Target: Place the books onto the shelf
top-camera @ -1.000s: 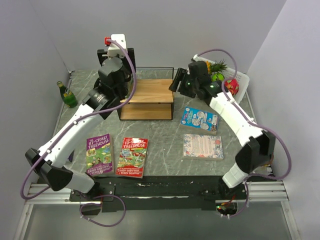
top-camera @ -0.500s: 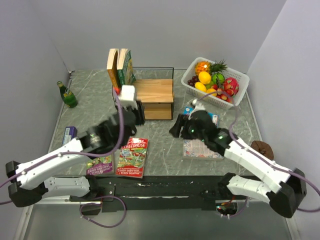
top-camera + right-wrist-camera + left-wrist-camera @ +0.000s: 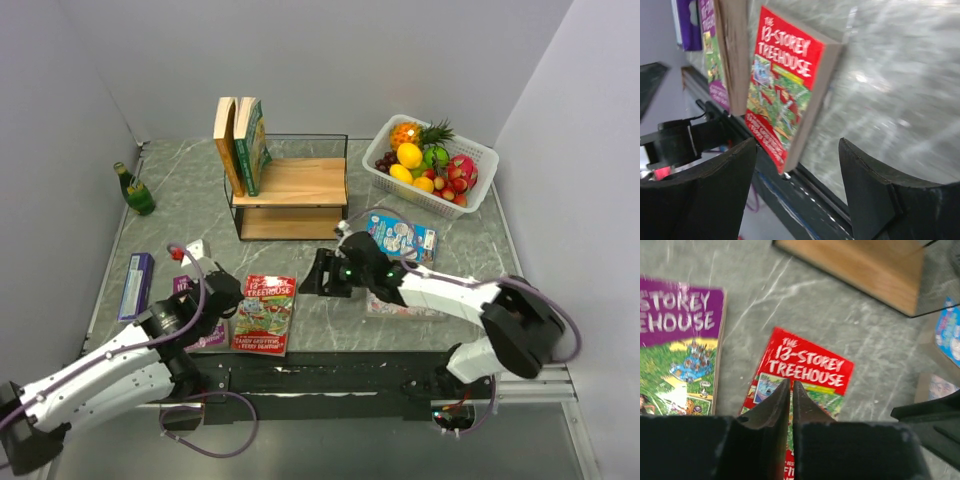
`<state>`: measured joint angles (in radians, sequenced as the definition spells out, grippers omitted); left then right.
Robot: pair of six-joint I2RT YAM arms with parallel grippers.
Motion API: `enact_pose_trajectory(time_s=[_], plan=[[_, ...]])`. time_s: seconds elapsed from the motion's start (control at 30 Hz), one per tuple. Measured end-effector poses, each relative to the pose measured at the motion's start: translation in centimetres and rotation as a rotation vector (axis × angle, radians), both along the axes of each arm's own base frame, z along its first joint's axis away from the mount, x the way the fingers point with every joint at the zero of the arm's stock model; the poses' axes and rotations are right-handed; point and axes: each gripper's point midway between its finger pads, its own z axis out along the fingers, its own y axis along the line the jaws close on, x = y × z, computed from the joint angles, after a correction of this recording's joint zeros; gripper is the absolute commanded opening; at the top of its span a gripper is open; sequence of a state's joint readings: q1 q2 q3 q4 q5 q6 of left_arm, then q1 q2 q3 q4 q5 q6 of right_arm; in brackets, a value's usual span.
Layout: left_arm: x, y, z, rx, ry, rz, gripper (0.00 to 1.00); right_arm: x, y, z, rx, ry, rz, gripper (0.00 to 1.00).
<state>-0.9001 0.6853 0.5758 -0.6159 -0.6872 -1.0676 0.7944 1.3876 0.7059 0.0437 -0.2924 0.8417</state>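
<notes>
- While two books [image 3: 240, 140] stand upright at the left end of the shelf [image 3: 300, 182], the red book [image 3: 265, 313] lies flat in front of it.
- Left gripper [image 3: 791, 385] just by red book, jaws nearly together, empty.
- Right gripper [image 3: 796, 150] spread wide, empty, beside that book's edge.

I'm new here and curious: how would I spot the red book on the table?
Start at the wooden shelf at the back of the table, then look toward the near edge in front of it. The red book lies flat there, titled 13-Storey Treehouse; the purple book lies on its left.
</notes>
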Motion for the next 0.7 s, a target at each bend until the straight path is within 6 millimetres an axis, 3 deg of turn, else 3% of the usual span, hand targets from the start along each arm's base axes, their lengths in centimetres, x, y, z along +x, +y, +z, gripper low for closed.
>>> enact_pose_trajectory(time_s=[0.17, 0.3, 0.4, 0.57, 0.67, 0.7], plan=[[-0.5, -0.7, -5.5, -0.043, 0.167, -0.007, 0.06, 0.1, 3.1, -2.1, 0.001, 0.061, 0.055, 0.73], [-1.3, -2.4, -8.8, -0.048, 0.295, -0.046, 0.05, -0.1, 3.9, -4.6, -0.046, 0.110, 0.070, 0.72], [-1.7, -3.1, -9.8, -0.083, 0.323, -0.059, 0.05, -0.2, 4.3, -6.0, -0.075, 0.135, 0.078, 0.70], [-2.0, -3.6, -11.0, -0.120, 0.345, -0.053, 0.04, -0.3, 6.1, -6.4, -0.078, 0.141, 0.114, 0.67], [-1.6, -4.2, -11.0, -0.159, 0.336, -0.054, 0.03, -0.3, 7.2, -6.4, -0.065, 0.144, 0.137, 0.61], [-1.5, -4.5, -11.0, -0.172, 0.330, -0.055, 0.03, -0.3, 7.2, -6.5, -0.062, 0.144, 0.138, 0.54]])
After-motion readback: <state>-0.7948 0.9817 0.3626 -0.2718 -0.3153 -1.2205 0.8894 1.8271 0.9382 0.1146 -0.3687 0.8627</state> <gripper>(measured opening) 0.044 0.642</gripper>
